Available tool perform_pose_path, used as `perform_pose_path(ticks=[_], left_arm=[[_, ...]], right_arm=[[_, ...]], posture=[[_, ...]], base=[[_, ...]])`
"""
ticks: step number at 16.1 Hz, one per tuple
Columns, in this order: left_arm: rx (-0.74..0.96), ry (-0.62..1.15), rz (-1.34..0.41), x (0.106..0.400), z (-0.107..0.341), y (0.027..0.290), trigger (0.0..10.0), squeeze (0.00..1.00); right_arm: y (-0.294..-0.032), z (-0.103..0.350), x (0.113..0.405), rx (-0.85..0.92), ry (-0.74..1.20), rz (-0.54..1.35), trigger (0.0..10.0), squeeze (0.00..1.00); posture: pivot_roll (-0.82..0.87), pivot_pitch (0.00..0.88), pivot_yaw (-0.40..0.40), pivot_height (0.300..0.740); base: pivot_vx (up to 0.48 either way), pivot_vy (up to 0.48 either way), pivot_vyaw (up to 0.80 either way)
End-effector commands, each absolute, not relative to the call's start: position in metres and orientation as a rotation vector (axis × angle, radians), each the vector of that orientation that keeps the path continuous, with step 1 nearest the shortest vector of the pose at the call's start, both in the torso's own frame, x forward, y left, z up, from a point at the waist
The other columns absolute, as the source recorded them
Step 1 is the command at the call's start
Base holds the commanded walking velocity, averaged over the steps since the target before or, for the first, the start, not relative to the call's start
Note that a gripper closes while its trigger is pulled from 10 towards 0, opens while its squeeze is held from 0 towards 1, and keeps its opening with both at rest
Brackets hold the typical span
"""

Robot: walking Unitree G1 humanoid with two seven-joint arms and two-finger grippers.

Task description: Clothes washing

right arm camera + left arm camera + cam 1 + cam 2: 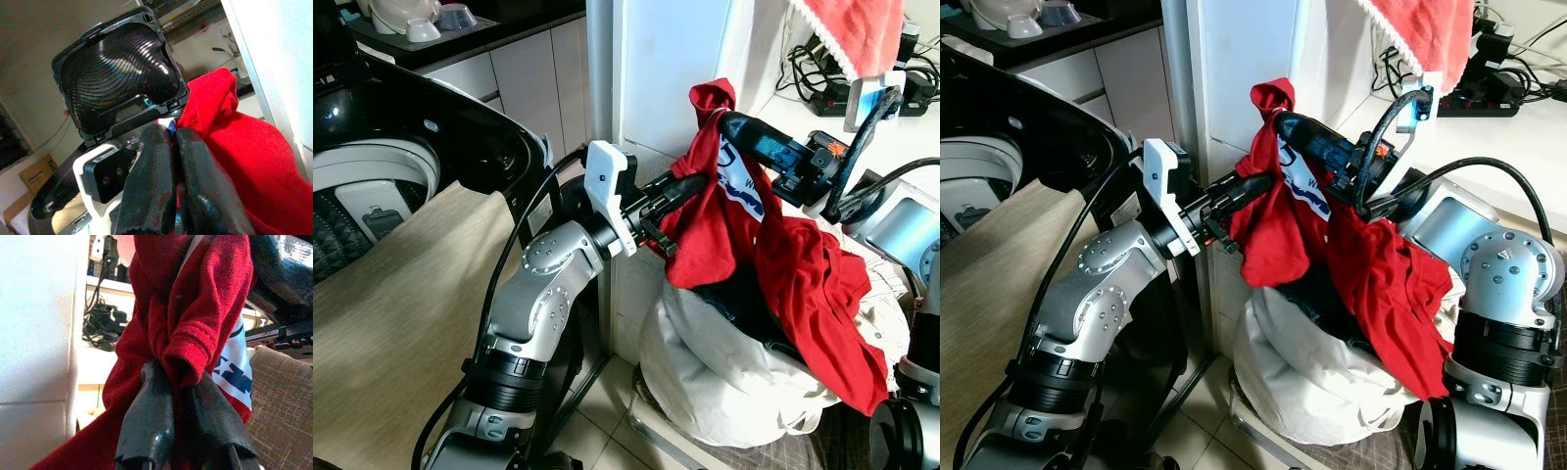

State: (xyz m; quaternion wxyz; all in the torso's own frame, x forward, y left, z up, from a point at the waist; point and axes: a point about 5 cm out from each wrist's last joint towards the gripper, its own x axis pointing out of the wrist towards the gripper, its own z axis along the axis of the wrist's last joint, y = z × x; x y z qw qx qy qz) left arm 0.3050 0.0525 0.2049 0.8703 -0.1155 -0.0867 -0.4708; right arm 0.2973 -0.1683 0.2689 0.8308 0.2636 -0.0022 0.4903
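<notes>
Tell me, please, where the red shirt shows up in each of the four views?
Left eye: red shirt right of centre, above the white bag.
Right eye: centre, over that bag.
Left wrist: centre, pinched in the fingers.
Right wrist: right side.

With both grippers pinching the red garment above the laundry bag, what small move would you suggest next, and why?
Probably lift it a little higher. The left gripper and right gripper are both shut on the red garment, but its lower part drapes over the white laundry bag. Once it hangs free, it could swing left toward the open washing machine.
</notes>
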Motion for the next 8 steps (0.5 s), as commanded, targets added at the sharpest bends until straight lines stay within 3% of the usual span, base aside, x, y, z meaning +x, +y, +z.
perform_pose_path(ticks=[1,2,3,7,8], left_arm=[[-0.259,-0.192,-0.978,0.307,0.208,0.053,0.0,0.00],[-0.276,-0.220,-0.934,0.310,0.213,0.057,0.0,0.00],[-0.281,-0.237,-0.907,0.312,0.215,0.059,0.0,0.00],[-0.331,-0.333,-0.817,0.319,0.234,0.077,0.0,0.00],[-0.320,-0.391,-0.779,0.322,0.249,0.095,0.0,0.00]], right_arm=[[-0.167,0.272,0.295,0.526,-0.027,1.039,0.0,0.04],[-0.168,0.268,0.295,0.508,-0.006,1.027,7.5,1.00],[-0.168,0.266,0.295,0.502,0.004,1.018,10.0,1.00],[-0.170,0.266,0.290,0.499,-0.012,1.035,10.0,1.00],[-0.176,0.267,0.288,0.445,-0.070,0.995,10.0,1.00]], posture=[[-0.09,0.000,0.008,0.740],[-0.08,0.000,0.008,0.740],[-0.08,0.000,0.008,0.740],[-0.07,0.000,0.013,0.740],[-0.07,0.000,0.016,0.740]], base=[[0.000,0.000,0.00],[0.000,0.000,0.00],[0.000,0.000,0.00],[0.000,0.000,0.00],[0.000,0.000,0.00]])
